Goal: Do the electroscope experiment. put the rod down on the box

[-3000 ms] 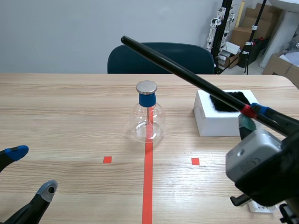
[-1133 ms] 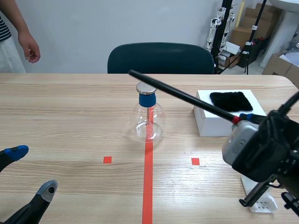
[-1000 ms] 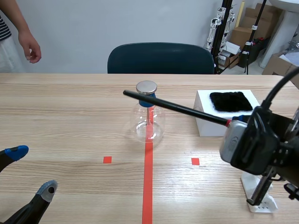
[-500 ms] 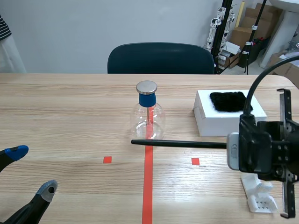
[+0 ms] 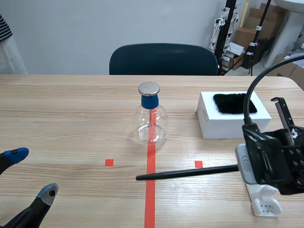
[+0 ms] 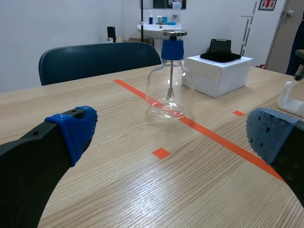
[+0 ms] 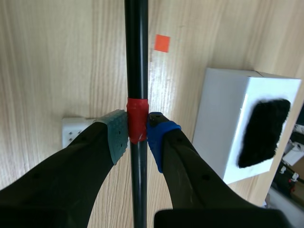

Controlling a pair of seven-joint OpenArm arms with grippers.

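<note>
My right gripper (image 7: 137,135) is shut on the red band of a long black rod (image 7: 136,57). In the scene view the rod (image 5: 185,172) lies almost level, low over the table in front of the flask, its tip just left of the red tape line. The right gripper (image 5: 247,166) is in front of the white box (image 5: 223,126), which has a black cloth (image 5: 234,103) on top. The glass electroscope flask (image 5: 150,121), with blue neck and metal cap, stands at the table's middle. My left gripper (image 5: 31,173) rests open at the near left, holding nothing.
A small white plastic stand (image 5: 263,203) sits on the table under the right arm, also beside the right gripper's fingers as the stand (image 7: 73,135). A dark chair (image 5: 164,59) stands behind the table. From the left wrist, the flask (image 6: 168,90) and box (image 6: 218,76) lie ahead.
The right arm has swung the rod down from above the flask's cap to low and level in front of the flask. The person at the far left has come into view.
</note>
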